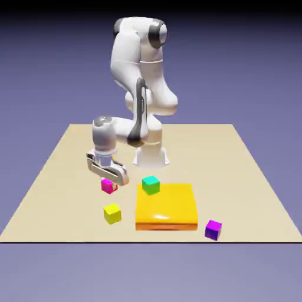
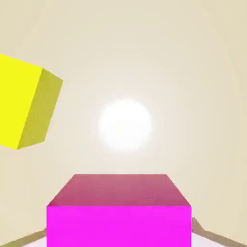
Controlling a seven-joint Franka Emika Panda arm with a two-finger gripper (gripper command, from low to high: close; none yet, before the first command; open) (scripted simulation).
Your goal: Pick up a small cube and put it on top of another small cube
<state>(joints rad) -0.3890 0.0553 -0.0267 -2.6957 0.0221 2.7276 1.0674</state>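
Claw [image 1: 110, 184] clamped on magenta cube [image 2: 119, 226], 1 finger each side. Yellow cube [image 1: 112, 213] nearby on table [image 1: 71, 206]. Green cube [image 1: 151, 185] w/ orange block [image 1: 166, 206], ext. view's right of claw.

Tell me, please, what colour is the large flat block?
The large flat block is orange, seen best in the exterior view.

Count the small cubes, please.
4: magenta cube at the gripper, yellow cube beside the orange slab, green cube on it, purple cube near the table's edge. Others may hide.
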